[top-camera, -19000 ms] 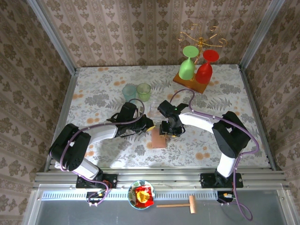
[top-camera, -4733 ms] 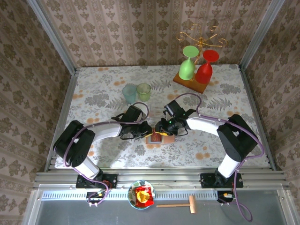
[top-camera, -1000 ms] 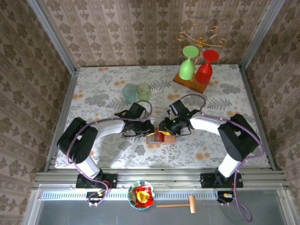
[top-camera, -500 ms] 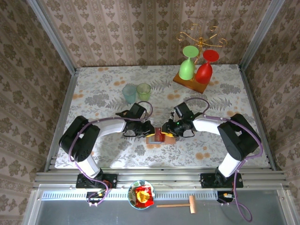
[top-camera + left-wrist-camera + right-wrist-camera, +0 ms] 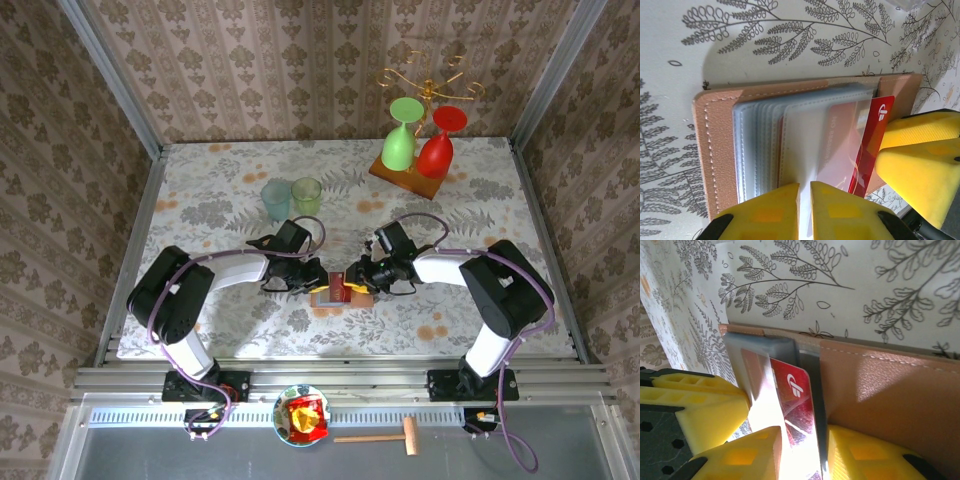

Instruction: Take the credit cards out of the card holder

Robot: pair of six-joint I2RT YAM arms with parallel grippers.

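The flowered table [image 5: 200, 180] takes up most of the space, with papered walls on three sides. The left arm [image 5: 220, 270] and the right arm [image 5: 450, 265] both bend in low toward the middle of the near half, their ends almost meeting.

At the back, right of centre, stands a wooden board [image 5: 408, 178] with a green goblet [image 5: 398, 148] and a red goblet [image 5: 436, 155] upside down on it. Two pale cups [image 5: 275, 198] stand side by side left of centre, behind the left arm. On the ledge in front of the arm bases sit a bowl [image 5: 277, 420] holding a red-and-yellow snack packet [image 5: 305, 418] and, to its right, a small wooden mallet [image 5: 385, 436].

The card holder [image 5: 715, 150] lies open and flat on the table between the two grippers. Its tan leather shows round the edge, and a fan of grey-blue clear pockets lies on top.

A red credit card [image 5: 875, 130] sticks partway out of one clear pocket, on the side toward the right arm.

The left gripper [image 5: 805, 197] has its yellow fingers drawn nearly together, a thin slit between them. They seem to be nipping the edge of the card holder's clear pockets.

The right gripper [image 5: 802, 455] has the protruding end of the red credit card running down between its fingers, and they are not yet pinching it.
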